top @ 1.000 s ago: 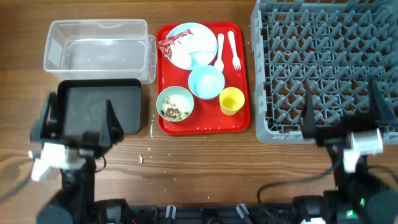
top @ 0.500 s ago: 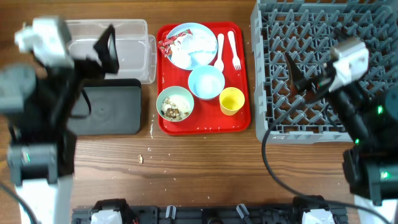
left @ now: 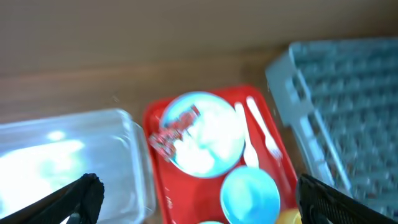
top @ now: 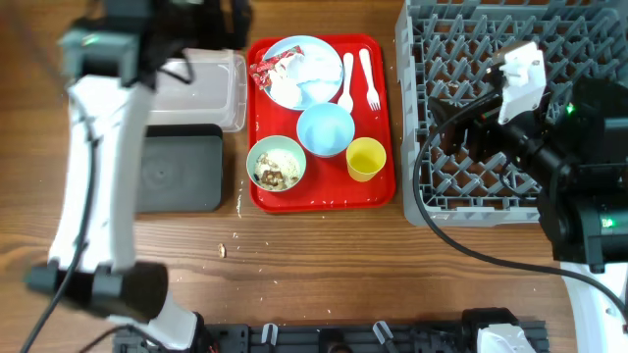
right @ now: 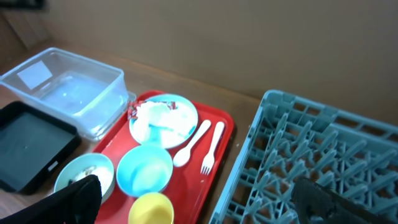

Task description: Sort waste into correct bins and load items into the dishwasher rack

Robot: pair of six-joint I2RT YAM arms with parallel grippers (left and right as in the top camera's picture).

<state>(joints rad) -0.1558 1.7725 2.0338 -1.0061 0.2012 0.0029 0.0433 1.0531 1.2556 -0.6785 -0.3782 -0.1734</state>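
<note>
The red serving tray (top: 385, 147) holds a pale blue plate (top: 312, 61) with a red wrapper (top: 265, 69) and white tissue (top: 287, 86), a blue bowl (top: 325, 129), a bowl with food scraps (top: 276, 162), a yellow cup (top: 366, 158), a spoon (top: 346, 83) and a fork (top: 370, 78). The clear tub (top: 211, 88) and black tray (top: 182, 172) lie to its left, the grey rack (top: 461, 49) to its right. My left gripper (left: 199, 196) is open, high above the tub and tray. My right gripper (right: 199, 199) is open, above the rack's left edge (right: 242, 180).
A few crumbs (top: 224, 250) lie on the wooden table in front of the red tray. The left arm (top: 93, 157) crosses over the black tray and the tub. The right arm (top: 549, 127) hangs over the rack's near right part.
Both arms have moved from the table's near edge and swung toward the far side: the left over the tub, the right over the rack. The objects have not moved.
</note>
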